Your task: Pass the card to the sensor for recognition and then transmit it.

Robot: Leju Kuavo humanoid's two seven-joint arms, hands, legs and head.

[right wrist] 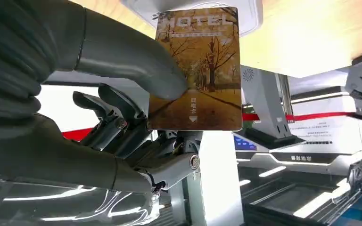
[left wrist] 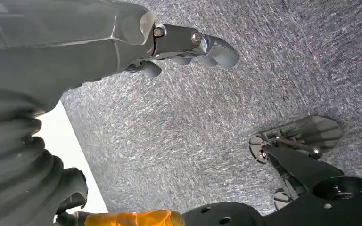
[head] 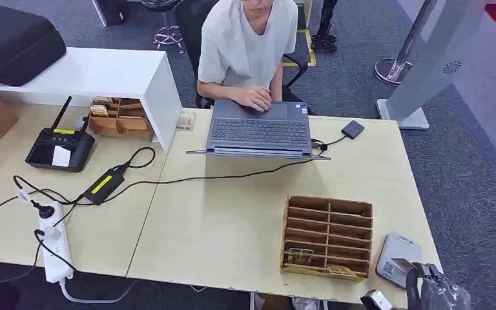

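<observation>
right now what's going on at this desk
The robot's right hand holds a hotel key card between thumb and fingers, near the grey card reader at the table's near right corner. A wooden slotted rack with a couple of cards in it sits beside the reader. The left hand hangs over the carpet, holding nothing. Across the table a person uses a laptop.

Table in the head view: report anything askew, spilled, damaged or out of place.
Nothing looks spilled or damaged. The wooden card rack lies flat and square near the front edge, with the grey card reader beside it. The black cables trail loosely across the table from the power strip: untidy, not wrong.
</observation>
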